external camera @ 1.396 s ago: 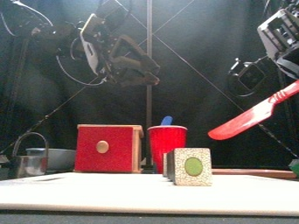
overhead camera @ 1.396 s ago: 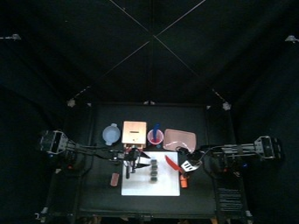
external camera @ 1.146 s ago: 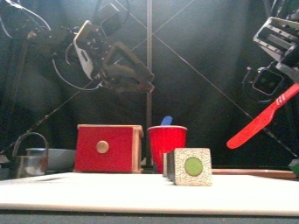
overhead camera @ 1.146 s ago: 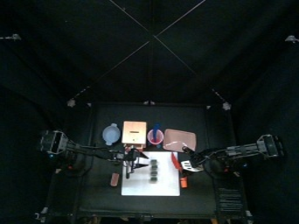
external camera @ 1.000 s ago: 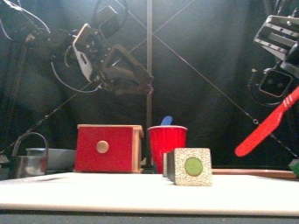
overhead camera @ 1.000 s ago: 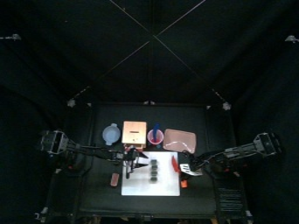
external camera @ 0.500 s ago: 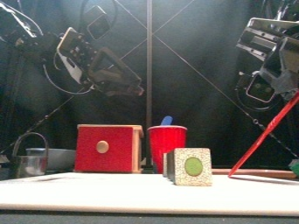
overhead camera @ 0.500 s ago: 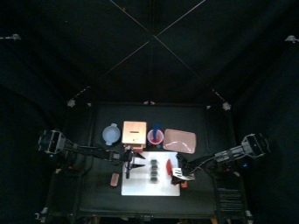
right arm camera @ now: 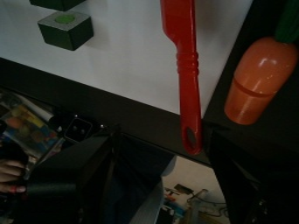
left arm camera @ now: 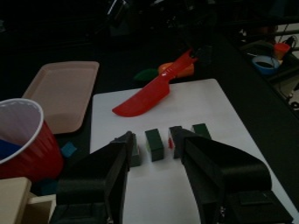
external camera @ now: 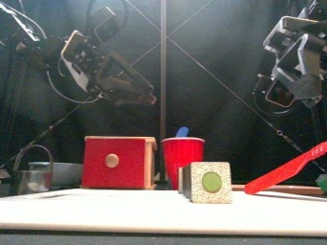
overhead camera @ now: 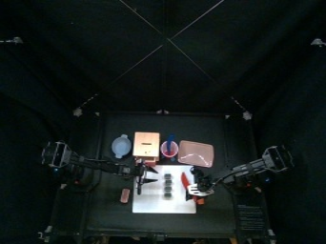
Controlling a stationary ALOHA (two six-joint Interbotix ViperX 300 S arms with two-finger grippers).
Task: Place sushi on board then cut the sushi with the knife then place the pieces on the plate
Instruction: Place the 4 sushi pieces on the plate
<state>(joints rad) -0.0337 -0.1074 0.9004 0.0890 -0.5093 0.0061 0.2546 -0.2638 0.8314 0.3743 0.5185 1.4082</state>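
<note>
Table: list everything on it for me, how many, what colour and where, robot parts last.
cutting board: one, white, front middle
sushi pieces: four, dark green, in a row on the board
red knife: one, blade on the board's right part, handle toward the right tool
cup: one, red, behind the board, holding a blue knife
wooden box: one, pale with red front, left of the cup
tray: one, pink, right of the cup
bowl: one, blue-grey, left of the box
cutter: one, metal, far left
carrot: one, orange, off the board's right edge
left tool: open, raised over the board's left side
right tool: open, at the knife's handle end
</note>
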